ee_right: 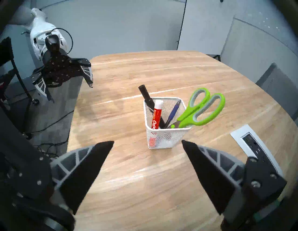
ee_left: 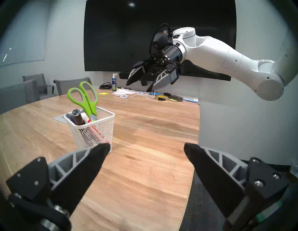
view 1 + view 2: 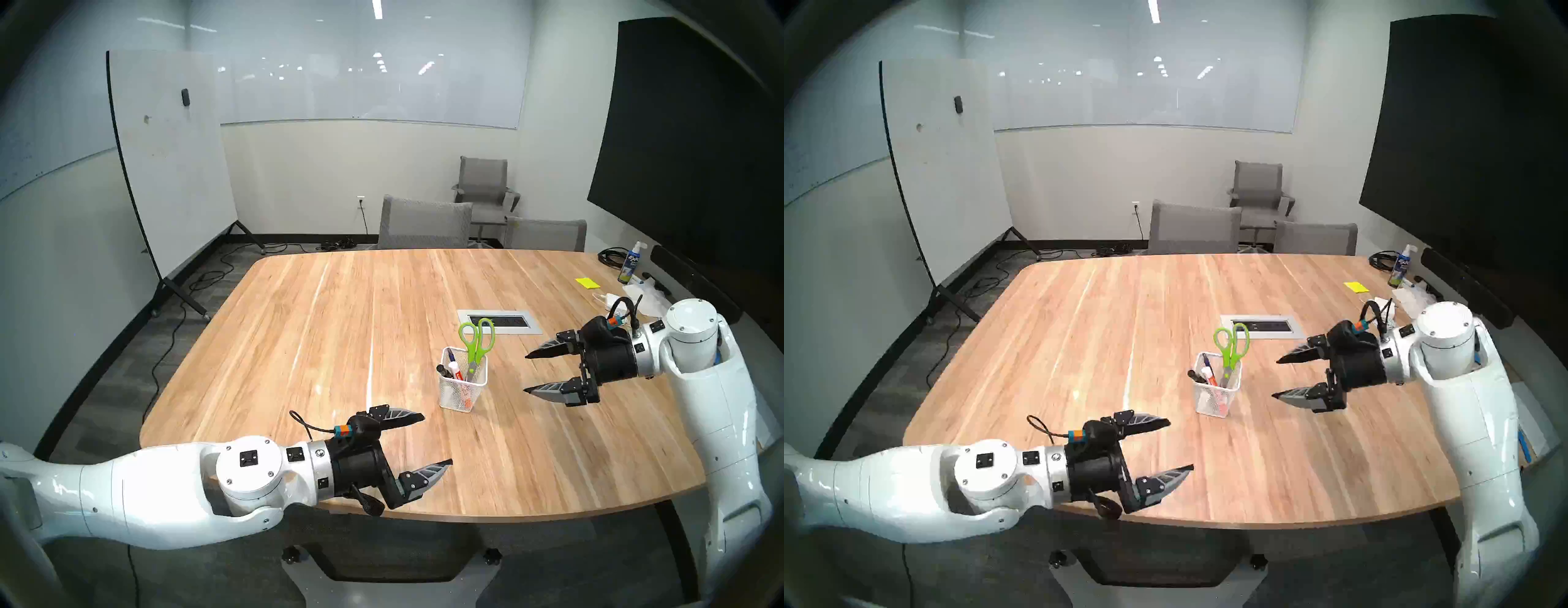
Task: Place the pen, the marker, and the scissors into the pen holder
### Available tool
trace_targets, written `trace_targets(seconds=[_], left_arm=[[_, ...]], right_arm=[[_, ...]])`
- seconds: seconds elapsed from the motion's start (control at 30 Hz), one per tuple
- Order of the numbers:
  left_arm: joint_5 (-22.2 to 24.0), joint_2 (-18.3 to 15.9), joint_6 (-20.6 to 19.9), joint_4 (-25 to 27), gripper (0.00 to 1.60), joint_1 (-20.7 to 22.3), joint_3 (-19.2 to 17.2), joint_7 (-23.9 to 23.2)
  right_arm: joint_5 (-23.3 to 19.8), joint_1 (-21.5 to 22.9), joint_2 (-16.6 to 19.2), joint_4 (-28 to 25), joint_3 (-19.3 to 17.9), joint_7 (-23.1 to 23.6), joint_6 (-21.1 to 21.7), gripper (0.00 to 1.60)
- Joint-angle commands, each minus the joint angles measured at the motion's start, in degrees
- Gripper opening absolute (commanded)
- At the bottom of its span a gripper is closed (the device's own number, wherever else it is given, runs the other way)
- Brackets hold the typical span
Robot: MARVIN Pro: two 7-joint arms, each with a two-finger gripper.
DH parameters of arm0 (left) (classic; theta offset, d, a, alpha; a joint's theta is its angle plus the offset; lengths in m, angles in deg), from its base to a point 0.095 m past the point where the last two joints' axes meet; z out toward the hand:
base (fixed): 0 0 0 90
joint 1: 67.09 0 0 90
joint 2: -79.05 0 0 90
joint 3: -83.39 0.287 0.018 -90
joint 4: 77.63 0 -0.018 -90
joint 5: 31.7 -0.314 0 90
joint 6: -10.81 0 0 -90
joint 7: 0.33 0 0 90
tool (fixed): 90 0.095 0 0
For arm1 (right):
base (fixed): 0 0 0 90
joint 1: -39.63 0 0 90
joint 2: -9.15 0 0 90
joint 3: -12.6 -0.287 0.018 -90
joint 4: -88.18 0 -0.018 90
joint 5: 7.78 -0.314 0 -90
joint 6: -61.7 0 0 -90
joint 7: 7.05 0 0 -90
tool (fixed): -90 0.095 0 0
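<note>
the pen holder (image 1: 166, 137) is a small square cup of white wire mesh, slightly tapered toward its base, standing upright on the wooden table (image 3: 339, 339), whose top is pale planked wood with long streaky grain and rounded corners; inside the cup the scissors (image 1: 200, 109) stand blades down, their lime-green loop handles with grey inner lining rising well above the rim and leaning outward over one corner, the short grey blades mostly hidden by the mesh; the pen (image 1: 173, 112), a slim blue barrel, leans inside the cup beside the scissors; a black marker (image 1: 146, 98), thick and matte, rests against the opposite corner with its end poking above the rim; a red-and-white marker (image 1: 156, 116) with a white cap stands between the black marker and the pen, its red label showing through the mesh lower down.

the right gripper (image 3: 530, 371) hangs above the table to one side of the cup, apart from it, its two pointed black fingers with grey ribbed backs spread wide and nothing between them; the left gripper (image 3: 437, 439) sits low over the near table edge, also spread wide and empty, its tips pointing toward the cup without touching it.

a flat grey outlet panel (image 1: 251, 145) with a dark recessed strip is set flush into the tabletop just beyond the cup.
</note>
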Motion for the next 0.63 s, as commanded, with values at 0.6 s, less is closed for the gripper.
trace_targets(seconds=[0.6], left_arm=[[-0.1,0.2,0.7,0.7,1.60,0.3,-0.4,0.0]], right_arm=[[-0.1,0.2,-0.7,-0.2,-1.0,-1.1,0.6,1.60]])
